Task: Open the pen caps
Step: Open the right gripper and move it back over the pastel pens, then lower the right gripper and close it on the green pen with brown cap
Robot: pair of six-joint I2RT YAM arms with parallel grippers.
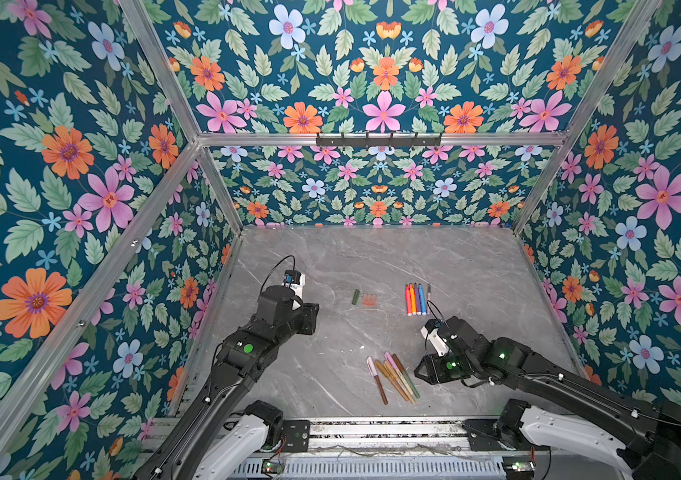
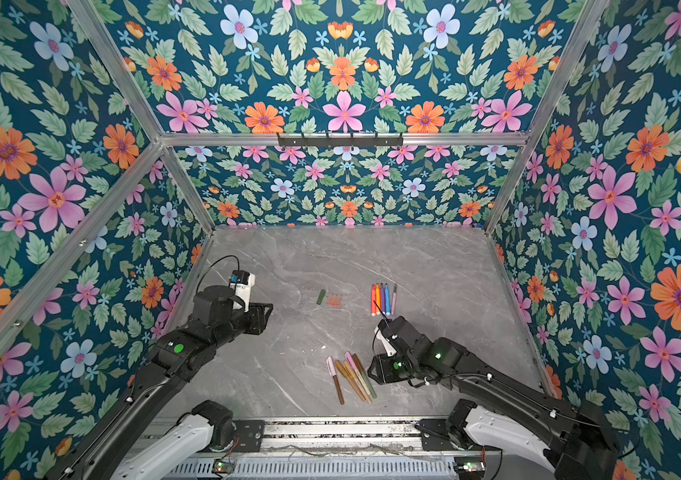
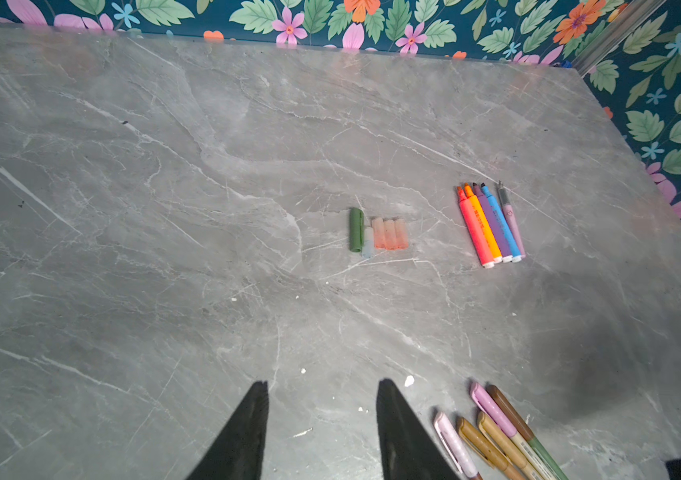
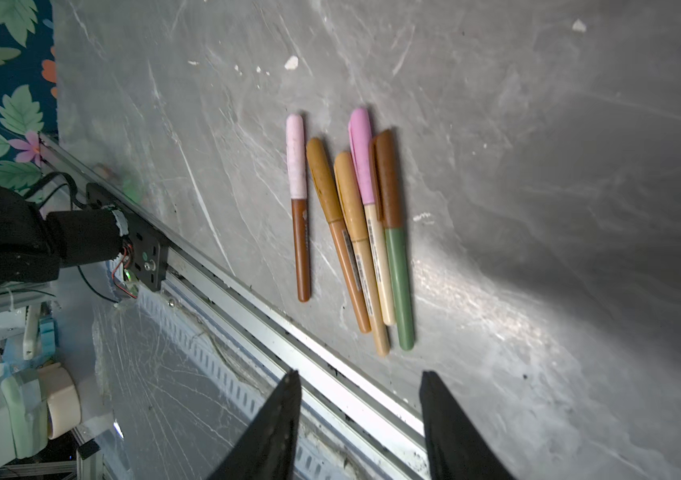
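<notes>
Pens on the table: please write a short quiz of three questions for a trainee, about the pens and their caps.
1. True or false: the five pens near the right end effector have their caps on.
2. Which colour is the darkest of the loose caps? A) green B) red C) black
3. Fill in: the far row holds ____ uncapped pens.
Key: 1 true; 2 A; 3 five.
</notes>
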